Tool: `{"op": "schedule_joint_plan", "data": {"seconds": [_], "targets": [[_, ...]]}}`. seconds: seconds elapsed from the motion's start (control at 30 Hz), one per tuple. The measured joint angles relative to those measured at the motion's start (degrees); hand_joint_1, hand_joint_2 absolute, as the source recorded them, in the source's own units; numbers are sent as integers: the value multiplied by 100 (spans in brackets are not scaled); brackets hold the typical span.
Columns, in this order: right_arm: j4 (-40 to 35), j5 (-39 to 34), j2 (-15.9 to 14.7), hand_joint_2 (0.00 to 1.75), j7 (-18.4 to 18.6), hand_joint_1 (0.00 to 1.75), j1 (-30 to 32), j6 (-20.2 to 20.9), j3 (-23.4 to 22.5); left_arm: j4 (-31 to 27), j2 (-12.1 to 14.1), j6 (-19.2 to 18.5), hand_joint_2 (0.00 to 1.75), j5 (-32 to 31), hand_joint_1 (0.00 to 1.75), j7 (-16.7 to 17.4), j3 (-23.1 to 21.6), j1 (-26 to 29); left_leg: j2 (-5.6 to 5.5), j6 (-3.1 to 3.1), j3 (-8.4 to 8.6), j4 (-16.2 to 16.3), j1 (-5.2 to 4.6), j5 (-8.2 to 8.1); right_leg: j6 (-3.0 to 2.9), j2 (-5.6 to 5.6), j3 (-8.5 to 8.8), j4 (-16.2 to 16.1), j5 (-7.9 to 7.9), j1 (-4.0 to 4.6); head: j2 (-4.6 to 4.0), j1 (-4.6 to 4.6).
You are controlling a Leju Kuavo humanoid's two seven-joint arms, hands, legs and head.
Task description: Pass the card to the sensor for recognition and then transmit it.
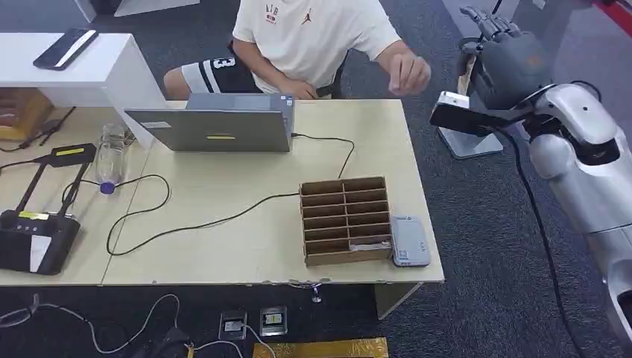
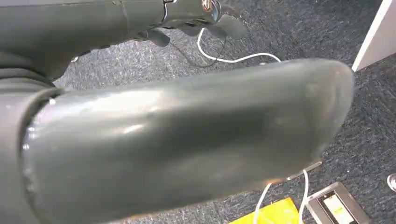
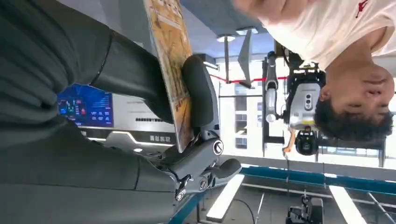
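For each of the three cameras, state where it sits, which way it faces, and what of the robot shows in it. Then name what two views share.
Head view: high on the body, facing forward and down at the table; right hand raised.
Left wrist view: behind the left hand, facing the carpet.
Right wrist view: behind the right hand, which holds the card; turned, facing outward.
Shared: head and right wrist views both show the person and the right hand.

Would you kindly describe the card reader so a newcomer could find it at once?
Start at the light wooden table and go to its near right corner. Beside the brown cardboard divider box lies the card reader, a flat grey slab, touching the box's right side and the only grey thing there.
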Motion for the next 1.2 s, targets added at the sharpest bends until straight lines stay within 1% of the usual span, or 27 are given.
{"op": "schedule_joint_plan", "data": {"seconds": [0.33,0.47,0.57,0.8,0.97,1.07,1.2], "targets": [[0,-50,0,175,33,175,47,11,83,0,39,-9,0,0,0,0,0,-7,2,0,0,0,0,0,0,5,-2,0,0,0,0,0],[-2,-223,0,175,140,175,202,247,87,0,39,-9,0,0,0,0,0,-7,2,0,1,0,1,0,0,5,-1,-1,0,1,0,0],[-9,-280,-2,175,273,175,562,339,103,0,42,-9,0,0,0,0,0,-3,2,0,1,0,2,0,0,4,-1,-1,0,2,0,0],[-59,-354,26,175,649,175,1959,94,107,0,37,-4,0,7,0,0,0,38,0,-4,-1,0,7,-4,-3,-1,0,-5,-3,7,0,0],[-173,-284,83,175,813,175,2799,81,76,0,33,22,0,20,0,22,0,53,2,-8,-2,-2,10,-6,-2,-1,0,-5,-6,9,0,0],[-258,-352,133,175,905,175,3083,120,46,0,28,26,0,44,0,22,0,72,4,-9,0,-2,10,-7,-2,2,0,-5,-6,9,0,0],[-348,-358,177,175,951,175,3303,197,42,0,22,37,0,42,0,22,0,103,4,-8,0,-2,10,-6,-2,6,1,-5,-6,9,0,0]]}}
